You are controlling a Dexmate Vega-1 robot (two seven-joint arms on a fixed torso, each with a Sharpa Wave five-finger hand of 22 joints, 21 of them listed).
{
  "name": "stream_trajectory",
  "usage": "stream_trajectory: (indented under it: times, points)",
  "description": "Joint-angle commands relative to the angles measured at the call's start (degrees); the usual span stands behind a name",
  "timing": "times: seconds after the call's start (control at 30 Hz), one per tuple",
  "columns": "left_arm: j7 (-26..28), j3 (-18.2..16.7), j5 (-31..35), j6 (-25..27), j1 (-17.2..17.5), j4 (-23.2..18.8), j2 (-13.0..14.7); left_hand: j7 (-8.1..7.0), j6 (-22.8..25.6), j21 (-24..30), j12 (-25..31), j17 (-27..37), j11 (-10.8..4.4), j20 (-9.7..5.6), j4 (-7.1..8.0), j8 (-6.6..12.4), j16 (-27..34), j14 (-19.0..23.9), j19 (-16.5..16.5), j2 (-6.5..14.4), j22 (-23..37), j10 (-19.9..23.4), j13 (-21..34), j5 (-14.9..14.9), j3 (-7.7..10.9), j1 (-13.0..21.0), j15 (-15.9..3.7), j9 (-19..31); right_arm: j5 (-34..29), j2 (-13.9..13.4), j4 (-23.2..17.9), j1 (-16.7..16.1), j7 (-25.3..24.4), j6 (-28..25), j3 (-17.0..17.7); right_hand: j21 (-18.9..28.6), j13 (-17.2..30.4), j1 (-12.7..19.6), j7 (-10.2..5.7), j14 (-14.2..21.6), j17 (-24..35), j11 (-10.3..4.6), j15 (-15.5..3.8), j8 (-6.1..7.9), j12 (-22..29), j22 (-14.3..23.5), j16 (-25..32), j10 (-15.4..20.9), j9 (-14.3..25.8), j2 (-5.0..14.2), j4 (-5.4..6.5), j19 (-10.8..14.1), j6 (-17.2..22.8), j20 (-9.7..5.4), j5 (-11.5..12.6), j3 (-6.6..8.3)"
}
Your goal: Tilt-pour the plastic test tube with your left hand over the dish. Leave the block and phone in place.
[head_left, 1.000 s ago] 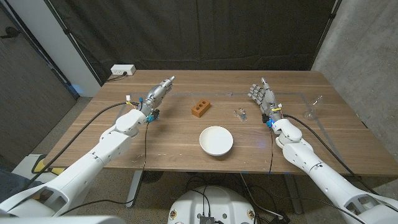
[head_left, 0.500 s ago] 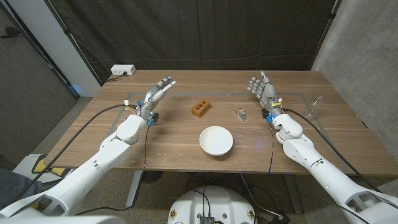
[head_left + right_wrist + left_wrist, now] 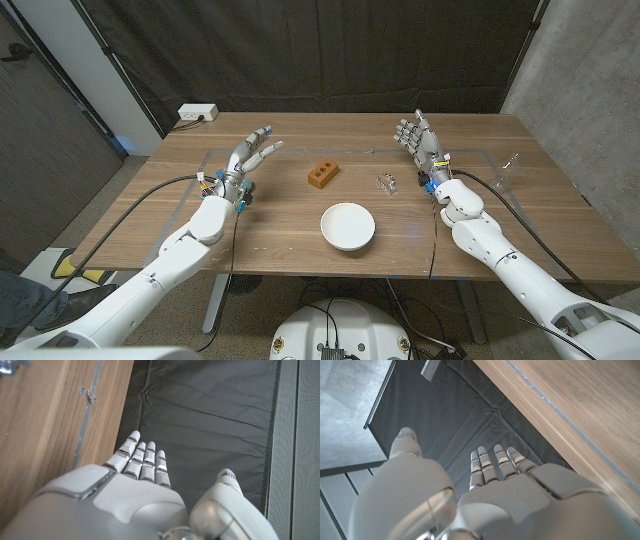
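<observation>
Left robot hand (image 3: 249, 157) raised above the surface (image 3: 270, 225), fingers spread, holding nothing. Right robot hand (image 3: 420, 141) likewise lifted, fingers apart, empty. White dish (image 3: 348, 225) near the front edge, nothing visible inside. Clear plastic test tube (image 3: 386, 183) lying beyond the dish, toward the right hand. Orange block (image 3: 323, 173) left of the tube.

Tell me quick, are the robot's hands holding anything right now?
Left hand: open, fingers spread, holding nothing.
Right hand: open, fingers apart, holding nothing.
</observation>
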Motion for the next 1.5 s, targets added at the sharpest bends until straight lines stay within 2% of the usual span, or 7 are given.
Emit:
stream_trajectory:
  times: [0.03,0.2,0.57,0.8,1.13,1.2,1.5]
  points:
    - [3.40,0.32,6.92,7.40,1.98,-5.78,2.67,-1.53,1.64,-0.59,0.03,0.16,-1.93,0.51,-0.76,0.23,-0.30,-0.75,-1.52,0.18,0.27,1.62,0.22,0.47,-0.08,1.77,-4.17,0.20,-0.39,0.57,-0.02,0.26,-0.21,-0.12,-0.57,-0.20,0.27,0.31,-0.21,0.41,0.19,-0.08,0.11,0.29,0.30,0.24,0.32,0.27,0.25,0.16,-0.11,0.56,0.47,-0.78,0.17,0.43]
    - [2.58,1.39,8.28,9.63,1.61,-6.90,3.42,-1.66,2.50,-0.96,-0.14,0.18,-2.07,1.98,-0.98,0.29,-0.37,-0.97,-3.00,0.48,0.27,2.09,0.28,0.57,-0.05,2.56,-4.50,0.25,-0.53,0.54,-0.50,-0.11,-0.62,-0.11,-0.58,-0.27,0.28,0.34,-0.23,0.38,0.19,-0.04,0.18,0.30,0.31,0.24,0.29,0.31,0.25,0.20,-0.13,0.59,0.52,-0.75,0.14,0.43]
    - [2.80,3.17,11.33,12.70,0.82,-8.49,4.02,-1.57,2.91,-1.03,-0.38,0.18,-2.08,2.41,-1.19,0.09,-0.47,-1.38,-4.12,0.84,0.25,2.50,0.34,0.63,-0.03,3.46,-4.60,0.29,-0.59,0.51,-0.90,-0.77,-1.07,0.33,-0.39,-0.42,0.29,0.41,-0.22,0.44,0.19,-0.11,0.22,0.28,0.31,0.24,0.29,0.33,0.26,0.27,-0.18,0.64,0.54,-0.68,0.10,0.41]
    - [1.97,5.41,13.29,14.57,-1.41,-7.56,3.39,-1.73,3.69,-0.81,-0.32,0.18,-2.32,2.29,-1.32,0.16,-0.26,-0.90,-4.08,1.15,0.24,3.34,0.37,0.67,0.02,4.10,-4.90,0.31,-0.52,0.38,-0.98,-0.95,-1.10,0.38,-0.27,-0.52,0.31,0.48,-0.27,0.50,0.19,-0.14,0.16,0.29,0.32,0.24,0.30,0.37,0.26,0.31,-0.22,0.72,0.59,-0.64,0.07,0.41]
    - [3.93,8.63,18.79,19.29,-3.91,-7.41,2.27,-2.25,5.48,-0.44,-0.22,0.14,-3.09,2.11,-1.81,0.42,0.05,0.19,-3.62,2.04,0.20,4.87,0.41,0.74,0.48,5.93,-5.29,0.33,-0.34,0.20,-1.09,-1.25,-1.17,0.30,-0.09,-0.66,0.32,0.56,-0.24,0.55,0.19,-0.05,0.22,0.23,0.34,0.24,0.29,0.46,0.27,0.35,-0.29,0.85,0.50,-0.66,0.03,0.38]
    - [4.08,9.04,19.07,19.52,-4.30,-6.98,2.00,-2.70,6.17,-0.31,-0.11,0.13,-3.05,1.97,-1.95,0.56,0.13,0.57,-3.36,2.25,0.19,5.54,0.42,0.74,0.59,6.44,-5.45,0.34,-0.33,0.05,-1.29,-1.38,-1.29,0.15,-0.03,-0.68,0.32,0.57,-0.23,0.56,0.19,0.00,0.22,0.23,0.34,0.24,0.28,0.45,0.27,0.36,-0.30,0.85,0.50,-0.65,0.02,0.38]
    - [4.21,10.35,19.19,19.83,-5.61,-5.53,1.04,-2.48,9.58,-0.01,0.35,0.09,-3.03,1.05,-2.25,1.29,0.48,2.50,-2.55,3.00,0.15,8.75,0.46,0.53,0.85,8.12,-5.81,0.35,-0.23,-0.36,-1.97,-2.01,-1.73,0.06,0.33,-0.80,0.33,0.67,-0.21,0.61,0.18,-0.03,0.31,0.23,0.30,0.24,0.28,0.37,0.28,0.41,-0.36,0.89,0.54,-0.53,0.00,0.38]
